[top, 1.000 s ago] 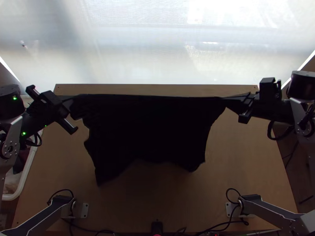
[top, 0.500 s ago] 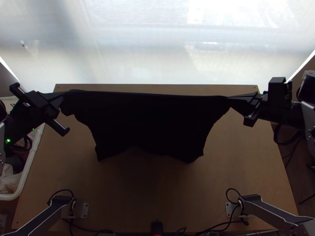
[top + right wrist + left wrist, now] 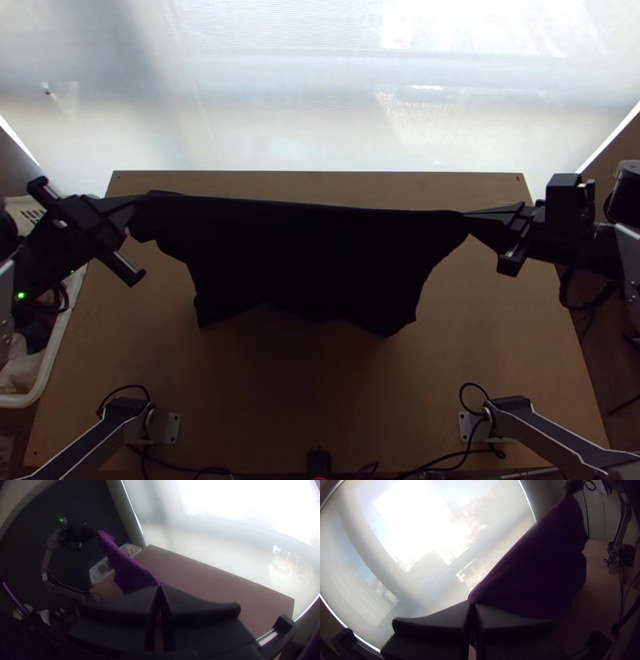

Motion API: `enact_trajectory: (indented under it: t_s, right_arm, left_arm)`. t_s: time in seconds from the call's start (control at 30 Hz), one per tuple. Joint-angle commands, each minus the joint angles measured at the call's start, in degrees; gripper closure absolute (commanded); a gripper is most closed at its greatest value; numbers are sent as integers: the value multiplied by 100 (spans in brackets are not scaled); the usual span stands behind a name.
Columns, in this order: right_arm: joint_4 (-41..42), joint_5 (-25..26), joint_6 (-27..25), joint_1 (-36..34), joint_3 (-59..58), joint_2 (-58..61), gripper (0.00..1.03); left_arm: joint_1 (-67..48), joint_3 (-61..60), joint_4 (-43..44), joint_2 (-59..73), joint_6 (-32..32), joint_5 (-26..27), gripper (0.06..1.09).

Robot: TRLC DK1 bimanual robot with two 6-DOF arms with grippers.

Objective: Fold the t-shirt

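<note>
Main risk: the t-shirt (image 3: 304, 264) slips out at one end. Cause would be the arms pulling wider, since the upper edge is already near straight between the left gripper (image 3: 134, 205) and the right gripper (image 3: 466, 213), and each seems to have just a small pinch. Second risk: lower edge lands bunched or doubled under if the arms come down unevenly; that edge is ragged, with two drooping points and a shallow rise between. Cloth at the left end also bulges in loose folds, so a crease could get laid in there. Going down too near the far side could leave cloth over the edge of the table (image 3: 496, 344).

Position: shirt is strung between both grippers, held up over the table, body hanging below the taut edge. Left fingers together, clamped on one upper corner, cloth running out from the tips. Right fingers also together, clamped on the opposite upper corner, cloth drawn to a narrow point there. Can't tell if those corners are shoulders, sleeves or hem, nor whether the lower edge touches the wood.
</note>
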Motion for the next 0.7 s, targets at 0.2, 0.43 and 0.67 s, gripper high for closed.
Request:
enact_trajectory:
  t_s: [0.2,0.43,0.67]
  right_arm:
    - [-202,-6,-87,61,-812,-672,100]
    - [1116,20,-210,-80,-1857,-4,100]
    - [2294,152,-210,-212,-2244,1165,100]
  left_arm:
    - [-309,-136,-1001,-553,-607,-17,105]
    - [165,-1718,845,115,-79,-17,105]
    - [130,-2466,2682,1784,79,-290,105]
